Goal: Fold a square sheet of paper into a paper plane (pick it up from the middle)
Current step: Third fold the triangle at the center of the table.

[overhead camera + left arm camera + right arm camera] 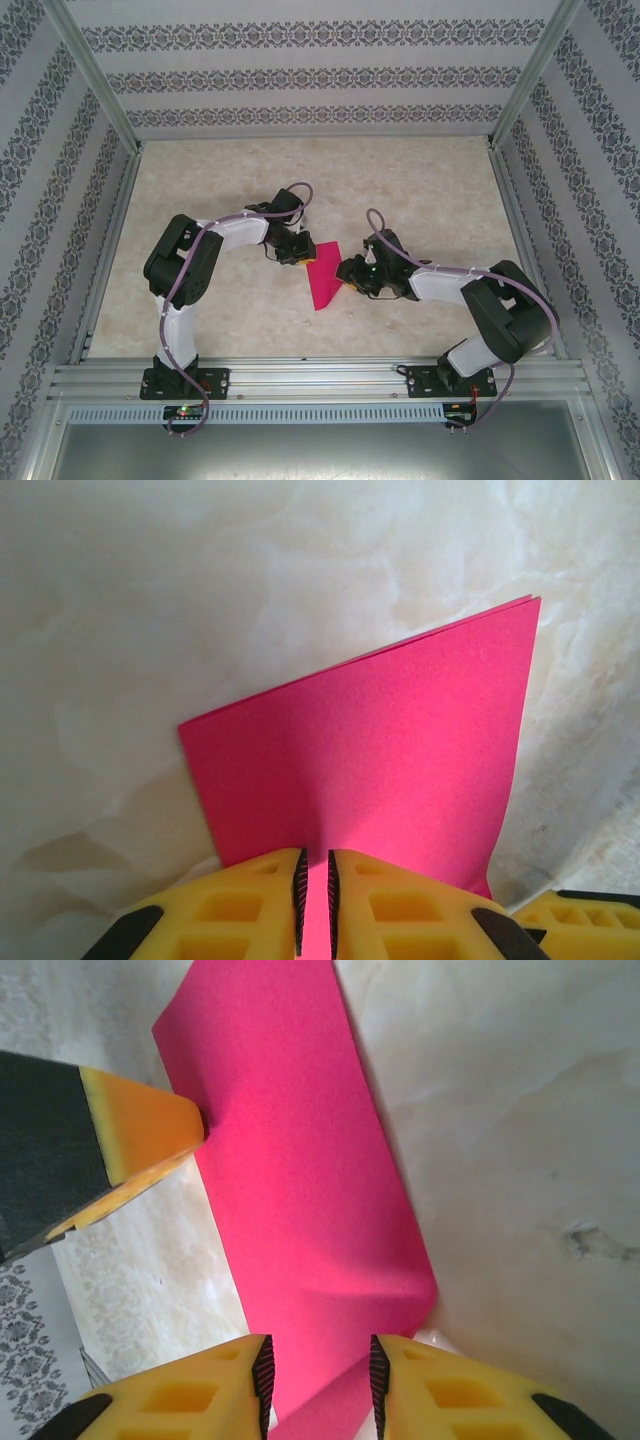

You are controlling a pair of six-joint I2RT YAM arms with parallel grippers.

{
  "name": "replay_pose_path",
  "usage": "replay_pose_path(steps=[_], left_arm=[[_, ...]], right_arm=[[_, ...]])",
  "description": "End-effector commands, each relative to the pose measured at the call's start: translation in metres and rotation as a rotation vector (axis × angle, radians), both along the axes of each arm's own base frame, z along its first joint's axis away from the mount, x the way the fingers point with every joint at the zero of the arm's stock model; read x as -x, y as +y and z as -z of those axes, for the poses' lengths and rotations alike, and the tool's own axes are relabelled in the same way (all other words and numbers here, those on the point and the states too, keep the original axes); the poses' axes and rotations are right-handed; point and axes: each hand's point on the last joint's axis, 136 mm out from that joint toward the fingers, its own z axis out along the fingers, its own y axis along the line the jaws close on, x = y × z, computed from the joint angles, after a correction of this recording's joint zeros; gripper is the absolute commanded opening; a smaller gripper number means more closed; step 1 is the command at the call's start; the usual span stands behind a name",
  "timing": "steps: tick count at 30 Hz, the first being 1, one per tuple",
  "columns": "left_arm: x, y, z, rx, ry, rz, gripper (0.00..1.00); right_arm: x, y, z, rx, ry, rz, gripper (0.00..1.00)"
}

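Note:
The square sheet of paper [323, 275] is magenta-pink and folded double into an oblong, lying on the table between the two arms. My left gripper [298, 257] is slightly open at its left edge, and the left wrist view has the paper [380, 750] under the narrow slit of that gripper [315, 880]. My right gripper [345, 272] is at the sheet's right side. Its jaws [318, 1370] stand open around a bent corner of the paper [300, 1160]. The left gripper's yellow fingertip [140, 1130] touches the sheet's left edge. The paper plane is not yet made.
The pale marbled table [230, 180] is fenced by aluminium rails [110, 210] and patterned walls on three sides. Both arm bases sit on the front rail [320, 378].

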Motion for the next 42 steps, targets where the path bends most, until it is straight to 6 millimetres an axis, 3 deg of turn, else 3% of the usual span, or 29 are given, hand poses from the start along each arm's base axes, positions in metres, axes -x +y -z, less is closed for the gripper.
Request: replay_pose_path(steps=[1, 9, 20, 29, 42], left_arm=[[0.01, 0.002, 0.008, -0.028, 0.03, 0.03, 0.18], [0.009, 0.004, 0.007, -0.038, 0.026, 0.025, 0.18], [0.009, 0.005, 0.004, -0.046, 0.021, 0.024, 0.18], [0.01, 0.004, 0.003, -0.031, 0.02, 0.026, 0.18], [0.011, 0.002, -0.003, -0.013, 0.007, 0.035, 0.19]], right_arm=[[-0.003, -0.003, 0.0, -0.01, -0.006, 0.019, 0.35], [0.01, -0.012, 0.009, 0.042, 0.056, 0.062, 0.38], [0.026, -0.007, 0.018, 0.071, 0.123, 0.073, 0.37], [-0.001, 0.003, -0.011, -0.028, -0.014, 0.039, 0.34], [-0.02, 0.021, -0.006, -0.118, -0.004, -0.012, 0.34]])
